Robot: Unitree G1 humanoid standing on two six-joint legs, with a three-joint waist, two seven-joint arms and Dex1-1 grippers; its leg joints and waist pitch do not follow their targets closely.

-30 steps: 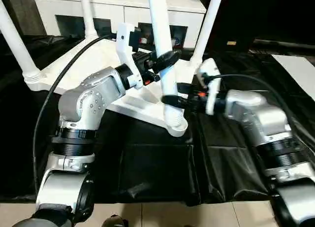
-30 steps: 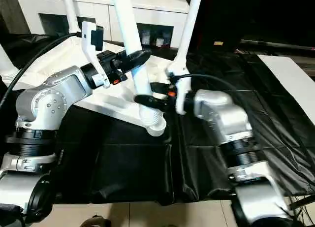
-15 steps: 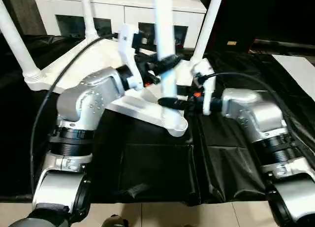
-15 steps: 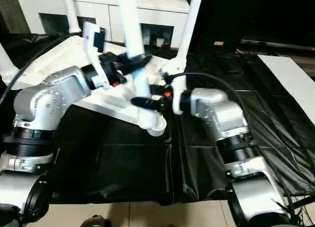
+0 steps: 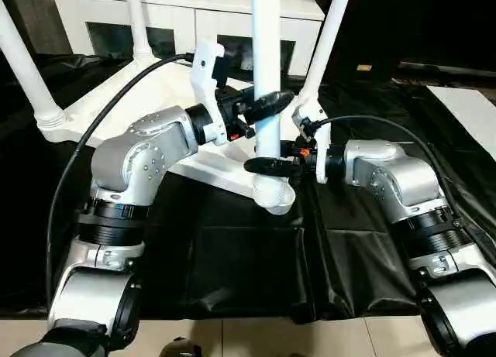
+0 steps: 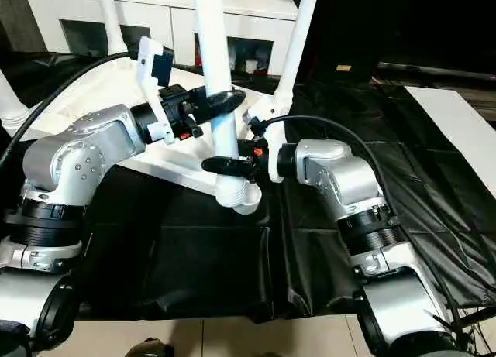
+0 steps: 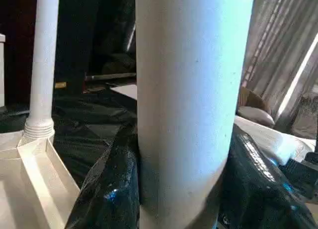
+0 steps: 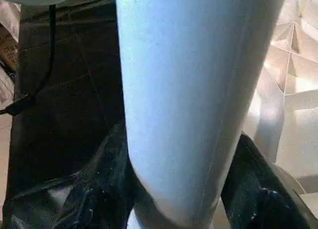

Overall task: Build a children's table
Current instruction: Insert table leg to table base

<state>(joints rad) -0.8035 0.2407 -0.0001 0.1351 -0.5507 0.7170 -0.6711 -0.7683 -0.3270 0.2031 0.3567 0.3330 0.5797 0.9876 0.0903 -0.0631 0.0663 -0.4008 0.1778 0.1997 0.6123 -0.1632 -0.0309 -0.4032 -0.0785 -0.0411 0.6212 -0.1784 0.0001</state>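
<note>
The white tabletop [image 5: 208, 160] lies upside down on black sheeting, ribbed underside up. Three white legs stand in its sockets: far left [image 5: 23, 59], back [image 5: 136, 24] and right [image 5: 325, 39]. The fourth leg [image 5: 267, 70] stands upright with its lower end at the near corner socket [image 5: 274, 196]. My left gripper [image 5: 270, 104] is shut on this leg from the left. Lower down, just above the socket, my right gripper [image 5: 267, 166] is shut on it from the right. In the wrist views the leg [image 7: 189, 90] [image 8: 194, 90] sits between black fingers [image 7: 109, 189] [image 8: 102, 189].
A white cabinet [image 5: 194, 16] with glass-fronted compartments stands behind the tabletop. Black sheeting [image 5: 232, 272] covers the ground under and around the work. A white panel [image 5: 473, 109] lies at the far right. Pale floor tiles [image 5: 256, 338] show along the near edge.
The held leg swung from a tilt to upright over the near corner socket. Both grippers kept their hold; the right one shifted slightly left, while the leg's lower end stayed about in place.
</note>
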